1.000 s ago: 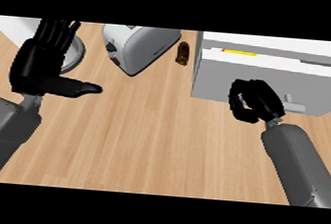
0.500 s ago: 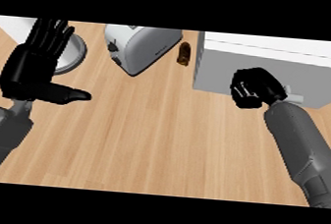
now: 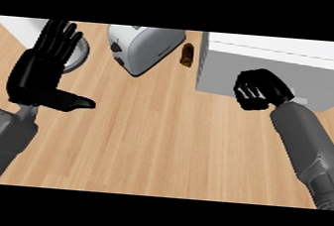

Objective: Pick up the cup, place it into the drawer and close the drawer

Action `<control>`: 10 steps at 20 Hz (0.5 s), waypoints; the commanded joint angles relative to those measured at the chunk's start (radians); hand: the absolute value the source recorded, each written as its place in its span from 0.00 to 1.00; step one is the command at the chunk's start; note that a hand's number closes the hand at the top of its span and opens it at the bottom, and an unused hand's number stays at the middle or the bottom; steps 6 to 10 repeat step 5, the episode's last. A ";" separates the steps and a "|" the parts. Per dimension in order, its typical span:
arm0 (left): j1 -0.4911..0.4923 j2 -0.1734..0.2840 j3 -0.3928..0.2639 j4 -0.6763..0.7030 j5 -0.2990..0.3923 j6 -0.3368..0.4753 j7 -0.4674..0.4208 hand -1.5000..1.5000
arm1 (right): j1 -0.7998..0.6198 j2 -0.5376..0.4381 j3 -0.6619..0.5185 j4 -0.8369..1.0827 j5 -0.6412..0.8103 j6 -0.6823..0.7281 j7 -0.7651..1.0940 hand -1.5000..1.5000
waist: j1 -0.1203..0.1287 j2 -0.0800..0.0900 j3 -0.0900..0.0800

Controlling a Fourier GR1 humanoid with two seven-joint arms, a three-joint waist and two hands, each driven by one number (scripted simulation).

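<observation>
Pushing farther since the earlier frame, the curled right hand (image 3: 258,90) is pressing the drawer (image 3: 276,69) front shut, the cup hidden, presumably inside, and the drawer already flush, while the left hand (image 3: 45,70) is resting spread.

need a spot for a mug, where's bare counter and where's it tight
Bare wood spans the middle, between the left hand and the right hand, running down toward the lower edge. It is crowded along the top: the toaster, a small brown bottle and the white drawer unit stand close together there.
</observation>
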 commanded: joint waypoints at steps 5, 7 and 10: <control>0.013 -0.037 -0.023 0.019 -0.028 0.002 -0.025 0.00 | -0.120 -0.038 -0.081 0.099 -0.018 -0.067 0.099 1.00 | 0.030 0.044 0.012; 0.013 -0.037 -0.023 0.019 -0.028 0.002 -0.025 0.00 | -0.120 -0.038 -0.081 0.099 -0.018 -0.067 0.099 1.00 | 0.030 0.044 0.012; 0.013 -0.037 -0.023 0.019 -0.028 0.002 -0.025 0.00 | -0.120 -0.038 -0.081 0.099 -0.018 -0.067 0.099 1.00 | 0.030 0.044 0.012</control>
